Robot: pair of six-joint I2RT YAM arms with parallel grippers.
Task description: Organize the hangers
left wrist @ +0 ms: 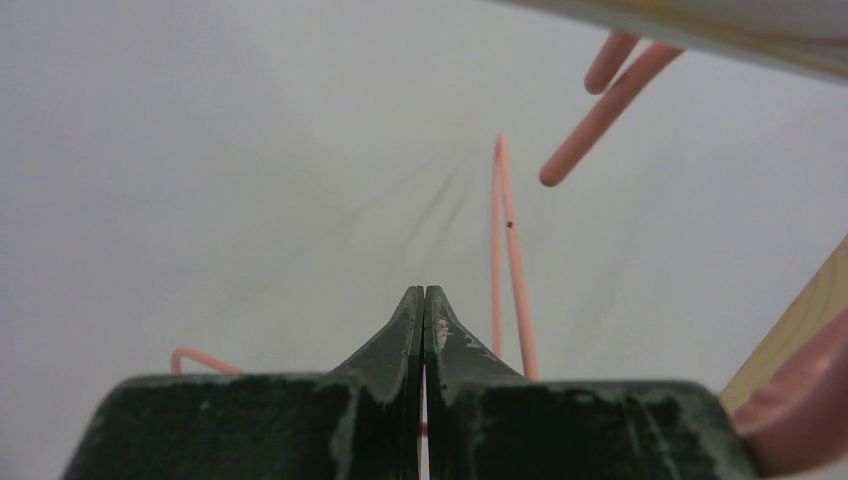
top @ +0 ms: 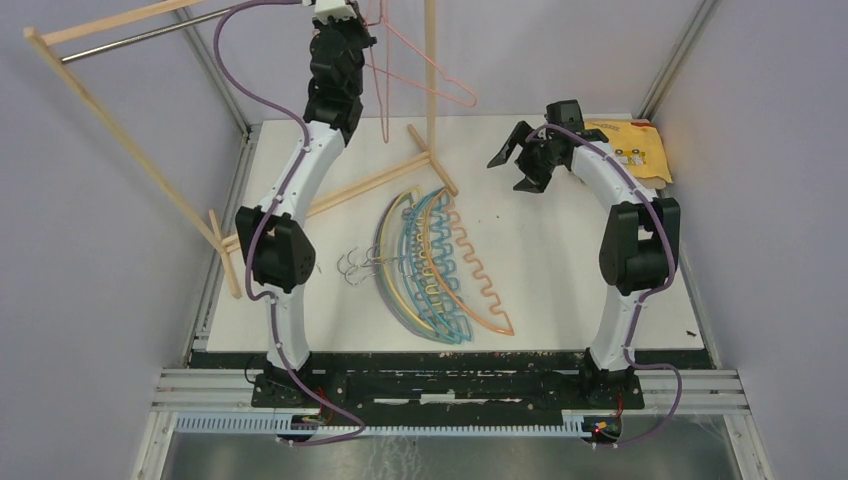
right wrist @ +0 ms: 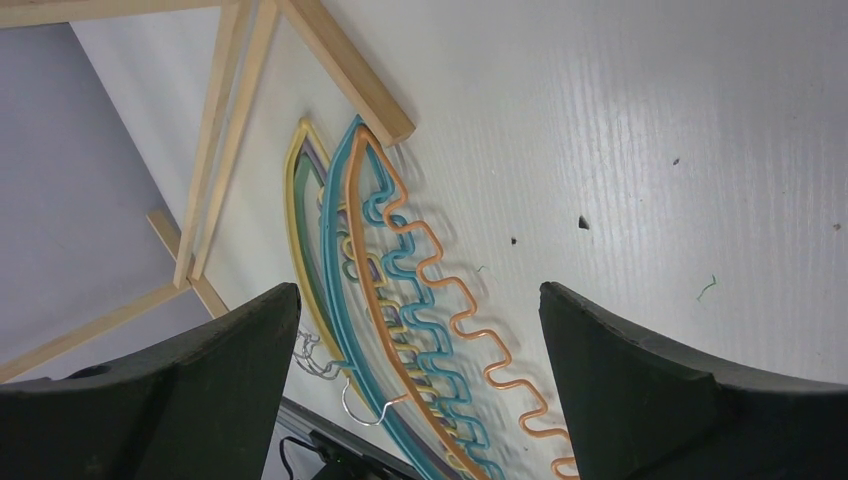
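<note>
A pile of hangers point(top: 440, 260) lies mid-table: orange point(top: 480, 280) on the right, with teal, blue, yellow and purple ones under it. Their metal hooks point(top: 360, 265) point left. In the right wrist view I see the orange point(right wrist: 455, 320), teal point(right wrist: 335, 230) and yellow point(right wrist: 292, 190) hangers. My left gripper point(top: 340, 8) is raised at the back by the rod. It is shut point(left wrist: 424, 292), with a pink sliver between its jaws. The pink hanger point(top: 445, 82) dangles beside it point(left wrist: 510, 260). My right gripper point(top: 515, 170) is open and empty point(right wrist: 418, 290) above the table, right of the pile.
The wooden rack frame point(top: 130, 150) with its metal rod point(top: 180, 30) leans at the back left. Its upright post point(top: 431, 70) and base bar point(top: 360, 185) reach the pile's far end. A yellow package point(top: 635, 145) lies at the back right. Grey walls close both sides.
</note>
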